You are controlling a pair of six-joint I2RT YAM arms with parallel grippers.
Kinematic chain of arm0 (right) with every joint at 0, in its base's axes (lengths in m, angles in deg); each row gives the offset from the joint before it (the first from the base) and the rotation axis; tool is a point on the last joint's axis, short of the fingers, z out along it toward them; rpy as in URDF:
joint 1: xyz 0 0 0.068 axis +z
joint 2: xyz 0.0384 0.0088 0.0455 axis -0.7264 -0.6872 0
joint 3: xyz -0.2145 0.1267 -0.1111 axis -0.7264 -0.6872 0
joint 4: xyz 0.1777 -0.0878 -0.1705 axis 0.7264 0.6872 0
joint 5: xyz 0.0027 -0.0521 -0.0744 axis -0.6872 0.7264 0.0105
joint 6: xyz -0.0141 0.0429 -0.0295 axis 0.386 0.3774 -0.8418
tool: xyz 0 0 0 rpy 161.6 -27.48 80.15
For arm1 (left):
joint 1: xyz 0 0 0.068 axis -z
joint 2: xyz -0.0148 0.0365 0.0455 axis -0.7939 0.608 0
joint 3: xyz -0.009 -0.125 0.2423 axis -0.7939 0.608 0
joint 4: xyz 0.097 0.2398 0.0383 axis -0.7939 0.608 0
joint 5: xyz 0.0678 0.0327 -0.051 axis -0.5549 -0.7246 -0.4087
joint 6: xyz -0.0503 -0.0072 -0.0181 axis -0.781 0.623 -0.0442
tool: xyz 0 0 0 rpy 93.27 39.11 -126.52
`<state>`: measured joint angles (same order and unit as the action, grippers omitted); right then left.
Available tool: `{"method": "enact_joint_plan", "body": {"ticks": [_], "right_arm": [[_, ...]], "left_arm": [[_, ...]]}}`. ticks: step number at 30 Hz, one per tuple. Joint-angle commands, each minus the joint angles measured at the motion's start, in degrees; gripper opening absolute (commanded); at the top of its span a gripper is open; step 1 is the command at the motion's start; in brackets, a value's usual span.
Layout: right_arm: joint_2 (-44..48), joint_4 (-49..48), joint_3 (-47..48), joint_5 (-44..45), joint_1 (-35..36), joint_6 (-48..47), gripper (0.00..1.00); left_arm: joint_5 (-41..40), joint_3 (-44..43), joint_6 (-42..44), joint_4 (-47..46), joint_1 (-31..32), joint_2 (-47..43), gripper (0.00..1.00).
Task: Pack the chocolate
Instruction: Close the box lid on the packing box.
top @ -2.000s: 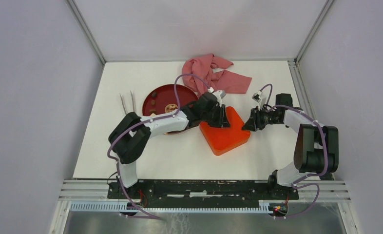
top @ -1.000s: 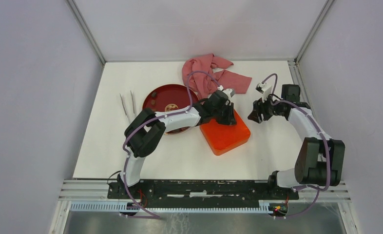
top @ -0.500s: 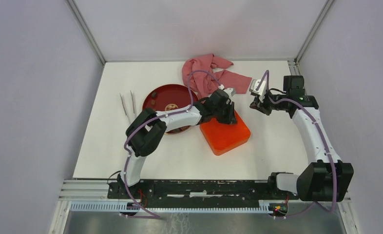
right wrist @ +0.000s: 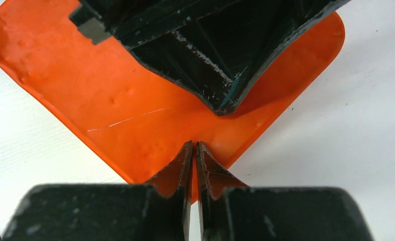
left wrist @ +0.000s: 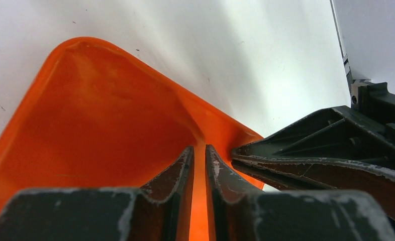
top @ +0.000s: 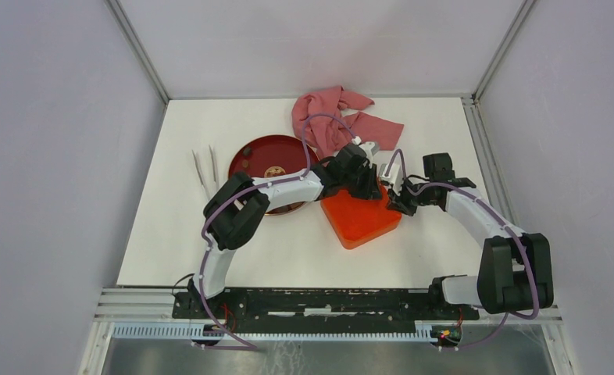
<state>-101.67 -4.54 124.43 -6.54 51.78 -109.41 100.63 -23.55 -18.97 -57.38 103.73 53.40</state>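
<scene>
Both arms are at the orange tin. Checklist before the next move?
1. Left gripper shut over the orange tin: ok.
2. Right gripper shut at the tin's right corner: ok.
3. Either gripper really pinching the tin: cannot tell.
4. Compartments exposed for packing: not ok, only a plain orange face shows.
5. Chocolate waiting on the red plate: ok, a few pieces visible.
6. Clearance between the two grippers: cannot tell, they sit very close.
</scene>
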Motion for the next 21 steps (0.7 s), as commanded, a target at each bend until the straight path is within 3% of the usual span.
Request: {"method": "enact_joint_plan", "body": {"ticks": [1, 9, 16, 21], "right_arm": [[-1.4, 4.1, -1.2, 9.9, -0.6, 1.7, 0.14], [1.7, 8.9, 11.2, -0.1, -1.7, 3.9, 0.23], [6.0, 8.1, 16.5, -3.5, -2.1, 6.0, 0.27], [7.0, 7.5, 18.9, -6.4, -2.2, 7.4, 0.28]], "left_arm": [[-1.2, 3.8, 3.3, 8.0, 0.2, 4.5, 0.22], [-0.1, 0.9, 3.4, 6.4, -1.7, -1.8, 0.26], [-2.9, 2.6, 7.4, 1.9, -2.9, -14.3, 0.41], [-9.8, 9.6, 11.8, 2.2, -2.9, -27.4, 0.46]]}}
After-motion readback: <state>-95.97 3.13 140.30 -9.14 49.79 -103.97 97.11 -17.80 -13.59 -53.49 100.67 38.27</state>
